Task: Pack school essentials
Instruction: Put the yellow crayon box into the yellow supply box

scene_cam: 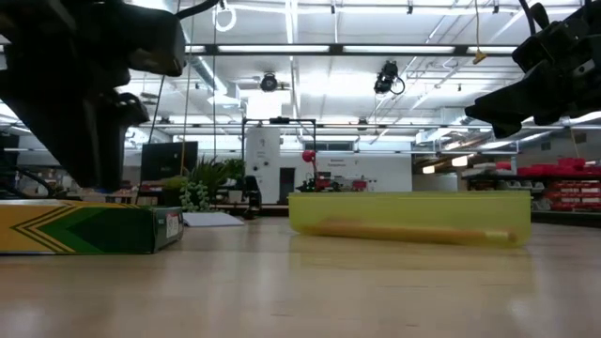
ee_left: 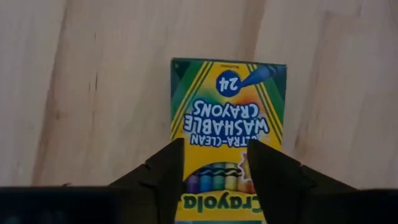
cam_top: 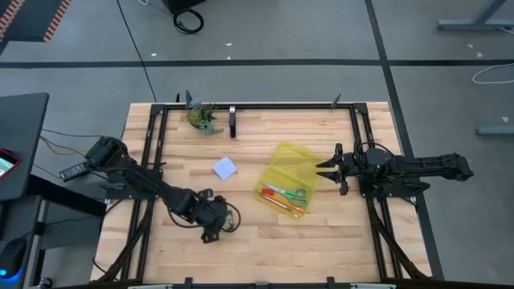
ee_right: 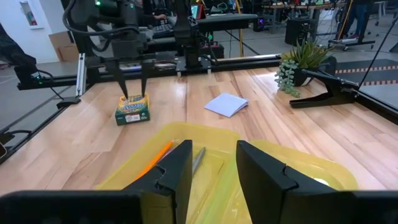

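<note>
From my station I see a pale wood-plank counter [cam_top: 241,241] standing on a grey concrete floor [cam_top: 281,32] crossed by dark tape lines [cam_top: 241,62]. A black cable coil [cam_top: 189,19] lies on the floor beyond the counter's far edge. A dark desk [cam_top: 20,144] sits off the counter's left edge. Looking level across the counter, I get long rows of ceiling strip lights [scene_cam: 291,28], a white cabinet [scene_cam: 263,164] and red shelving [scene_cam: 563,183] at the far right.

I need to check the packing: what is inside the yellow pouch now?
The yellow pouch holds green-handled scissors and orange pencils; anything beneath them is hidden.
</note>
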Tool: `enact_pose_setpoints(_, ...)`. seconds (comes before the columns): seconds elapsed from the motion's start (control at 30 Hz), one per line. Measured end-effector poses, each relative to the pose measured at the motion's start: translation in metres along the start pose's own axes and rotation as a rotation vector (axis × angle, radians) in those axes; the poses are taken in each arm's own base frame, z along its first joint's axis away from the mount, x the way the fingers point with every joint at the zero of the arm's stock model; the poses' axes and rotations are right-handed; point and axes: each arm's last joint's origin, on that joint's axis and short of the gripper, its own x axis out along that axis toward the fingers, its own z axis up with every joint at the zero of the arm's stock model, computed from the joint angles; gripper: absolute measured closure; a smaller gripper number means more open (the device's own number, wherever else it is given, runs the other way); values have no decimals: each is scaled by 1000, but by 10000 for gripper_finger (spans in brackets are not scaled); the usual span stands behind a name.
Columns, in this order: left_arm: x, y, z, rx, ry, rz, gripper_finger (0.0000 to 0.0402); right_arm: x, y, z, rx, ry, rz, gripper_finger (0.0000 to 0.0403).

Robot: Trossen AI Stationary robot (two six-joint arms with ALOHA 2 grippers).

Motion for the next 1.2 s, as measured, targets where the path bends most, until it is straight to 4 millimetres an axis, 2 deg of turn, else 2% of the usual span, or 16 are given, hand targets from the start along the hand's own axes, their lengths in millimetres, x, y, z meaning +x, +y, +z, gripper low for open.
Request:
enact_pose_setpoints(0.5,3,-2,-3,-91,102,-79,13,0,0,0,0,0,0,272)
enact_pose_setpoints(0.83,8,-1,-3,-31,106,-66,4,0,0,0,0,0,0,272)
enact_pose_setpoints(1.2,-6,-8,11,95,31,-11,12,0,0,0,0,0,0,272)
